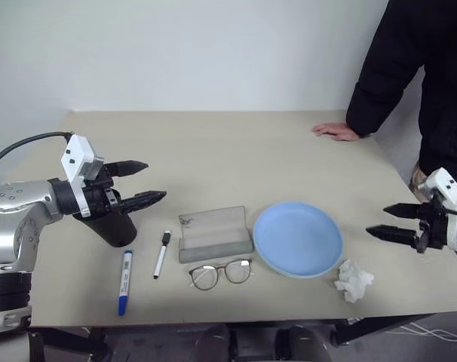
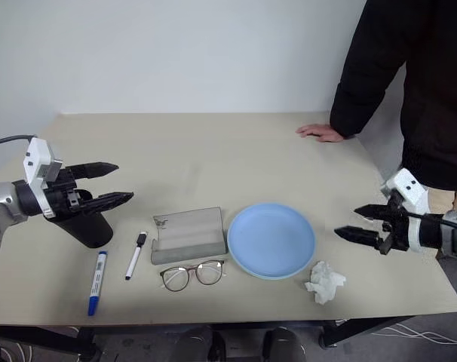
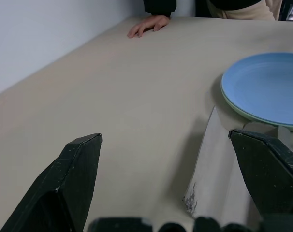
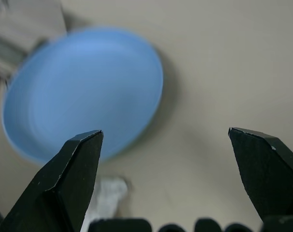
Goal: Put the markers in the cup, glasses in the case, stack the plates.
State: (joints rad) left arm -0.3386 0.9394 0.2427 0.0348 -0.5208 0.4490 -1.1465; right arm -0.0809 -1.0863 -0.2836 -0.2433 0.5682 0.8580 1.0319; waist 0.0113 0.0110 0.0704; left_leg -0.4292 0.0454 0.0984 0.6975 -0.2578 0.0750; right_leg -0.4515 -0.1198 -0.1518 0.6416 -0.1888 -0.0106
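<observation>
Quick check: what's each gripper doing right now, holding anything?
Left gripper: open, empty, hovering above the cup.
Right gripper: open, empty, in the air beside the blue plate.

Table: matt beige top, smooth. Blue plate: smooth, faint sheen, pale green rim beneath visible in left wrist view. Case: grey, fabric-like, matt. Cup: black plastic, dull. Glasses: thin dark wire frame, clear lenses. Markers: smooth white plastic barrels. Tissue: crumpled white paper near front right corner.
</observation>
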